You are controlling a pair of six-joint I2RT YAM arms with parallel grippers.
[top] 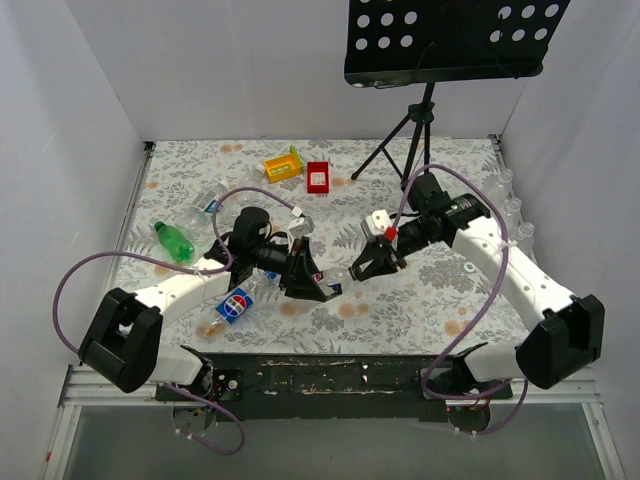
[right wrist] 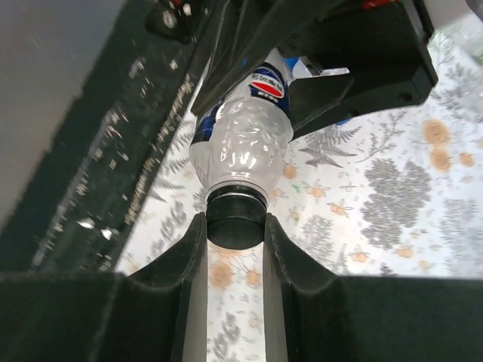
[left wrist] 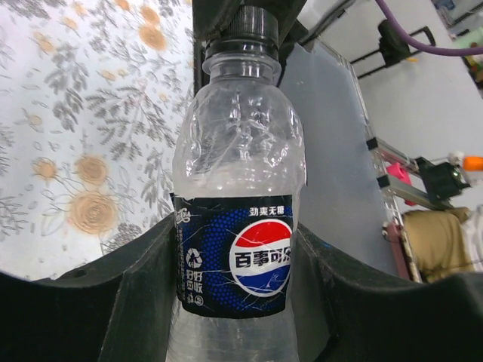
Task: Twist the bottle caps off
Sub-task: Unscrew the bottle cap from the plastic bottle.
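Note:
A clear bottle (left wrist: pixel 238 151) with a blue Pepsi label is held off the table between my two grippers. My left gripper (left wrist: pixel 235 260) is shut on its labelled body, one finger on each side. The bottle's black cap (right wrist: pixel 235 219) points toward my right gripper (right wrist: pixel 235 230), whose fingers are shut on the cap's two sides. In the left wrist view the cap (left wrist: pixel 243 26) is at the top, against the right gripper's dark body. From above, the left gripper (top: pixel 305 275) and right gripper (top: pixel 368 263) face each other mid-table, hiding most of the bottle.
A second blue-labelled bottle (top: pixel 233 306) lies by the left arm. A green bottle (top: pixel 175 241) and clear bottles (top: pixel 205 203) lie at the left. A yellow tray (top: pixel 283 165) and red tray (top: pixel 318 177) sit at the back. A tripod stand (top: pixel 415 130) rises back right.

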